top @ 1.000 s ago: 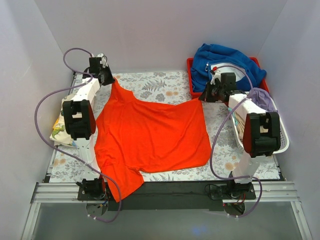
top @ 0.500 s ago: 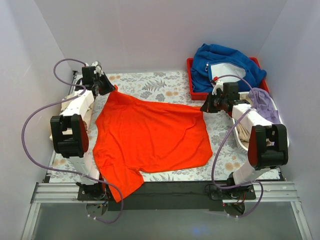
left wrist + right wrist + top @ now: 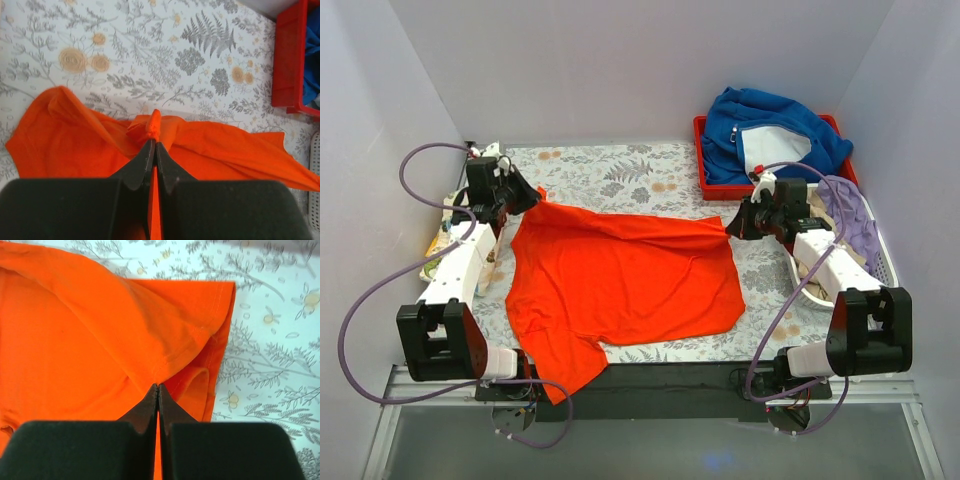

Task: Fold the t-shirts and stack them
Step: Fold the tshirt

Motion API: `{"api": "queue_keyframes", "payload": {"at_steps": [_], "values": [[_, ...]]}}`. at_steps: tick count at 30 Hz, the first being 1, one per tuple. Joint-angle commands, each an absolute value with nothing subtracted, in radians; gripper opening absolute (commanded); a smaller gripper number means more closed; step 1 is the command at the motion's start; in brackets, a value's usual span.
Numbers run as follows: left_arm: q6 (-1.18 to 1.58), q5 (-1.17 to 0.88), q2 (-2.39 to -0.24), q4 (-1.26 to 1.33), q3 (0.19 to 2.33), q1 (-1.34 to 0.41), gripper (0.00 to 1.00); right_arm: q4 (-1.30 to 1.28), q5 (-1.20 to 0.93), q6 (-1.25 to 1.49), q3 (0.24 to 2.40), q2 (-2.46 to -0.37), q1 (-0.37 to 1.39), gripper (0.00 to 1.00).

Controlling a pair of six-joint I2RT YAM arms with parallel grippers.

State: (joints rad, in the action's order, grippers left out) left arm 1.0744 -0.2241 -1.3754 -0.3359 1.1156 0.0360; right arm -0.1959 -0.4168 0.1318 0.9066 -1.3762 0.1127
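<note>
The orange-red t-shirt [image 3: 620, 280] lies spread on the floral table cover, its far edge lifted and its near corner hanging over the front edge. My left gripper [image 3: 532, 196] is shut on a bunched far-left corner of the shirt [image 3: 150, 127]. My right gripper [image 3: 728, 226] is shut on the far-right hem [image 3: 165, 365], which folds over the cloth below. A bit of the cream dinosaur-print t-shirt [image 3: 438, 243] shows behind the left arm at the table's left edge, mostly hidden.
A red tray [image 3: 706, 170] at the back right holds the thick blue garment [image 3: 775, 135] with white lining. A white basket [image 3: 876, 262] with lilac cloth [image 3: 850, 212] stands on the right. White walls enclose the table on three sides.
Both grippers have pulled the shirt's far edge toward the near side, and the arms have drawn back. The far edge now is held higher and folds over the shirt.
</note>
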Motion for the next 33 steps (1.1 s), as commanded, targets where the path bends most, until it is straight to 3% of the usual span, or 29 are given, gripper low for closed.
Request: {"api": "queue_keyframes", "payload": {"at_steps": [1,12,23,33], "values": [[1.114,-0.212,-1.324,-0.388,1.036,0.035,0.0,-0.244,-0.407,0.133,0.871,-1.359,0.112,0.01],[1.141,-0.031,-1.214,-0.492,0.828,0.037,0.0,-0.296,-0.246,0.179,0.761,-1.316,0.115,0.01],[1.147,0.262,-1.193,-0.544,0.839,0.04,0.0,-0.298,-0.078,0.179,0.801,-1.361,0.114,0.01],[1.172,0.256,-1.204,-0.508,0.877,0.043,0.0,-0.244,-0.043,0.196,0.864,-1.361,0.114,0.01]]}}
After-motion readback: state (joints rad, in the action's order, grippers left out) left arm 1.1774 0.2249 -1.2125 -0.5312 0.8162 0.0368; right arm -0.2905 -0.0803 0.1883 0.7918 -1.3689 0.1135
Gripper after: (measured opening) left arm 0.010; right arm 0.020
